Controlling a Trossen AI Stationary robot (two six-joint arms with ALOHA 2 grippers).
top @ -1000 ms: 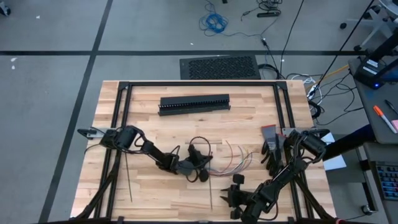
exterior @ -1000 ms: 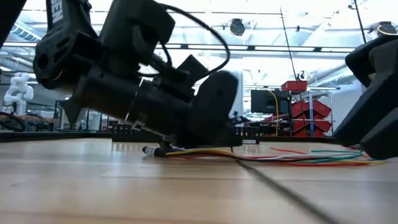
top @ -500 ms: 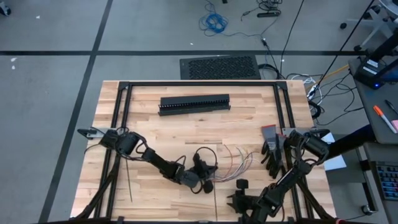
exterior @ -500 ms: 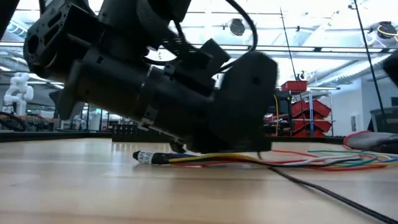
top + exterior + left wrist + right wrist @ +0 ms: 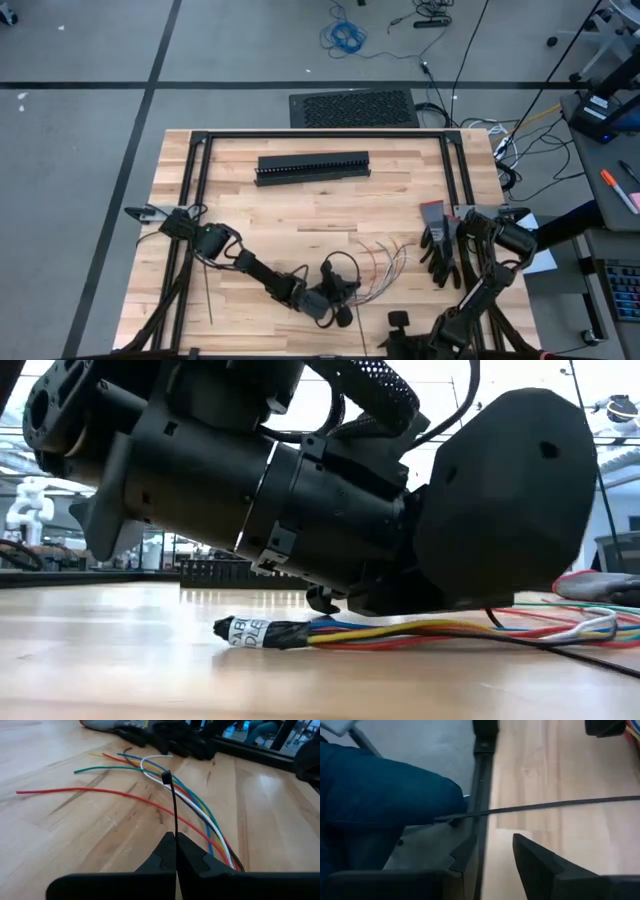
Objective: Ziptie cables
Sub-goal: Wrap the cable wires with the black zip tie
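Just ahead of your left gripper point(image 5: 176, 851), clamped on the thin black plastic ziptie point(image 5: 172, 805), the multicoloured wire bundle point(image 5: 200, 815) has come closer; threading looks near. Your right gripper point(image 5: 490, 851) hangs half-open beside the ziptie's free tail, apparently without gripping it.

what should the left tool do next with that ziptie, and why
Probably hold the ziptie's head steady so the tail can come over the cables and through it. The left tool is shut on the ziptie, whose tip hovers over the fanned wires, not yet looped around them.
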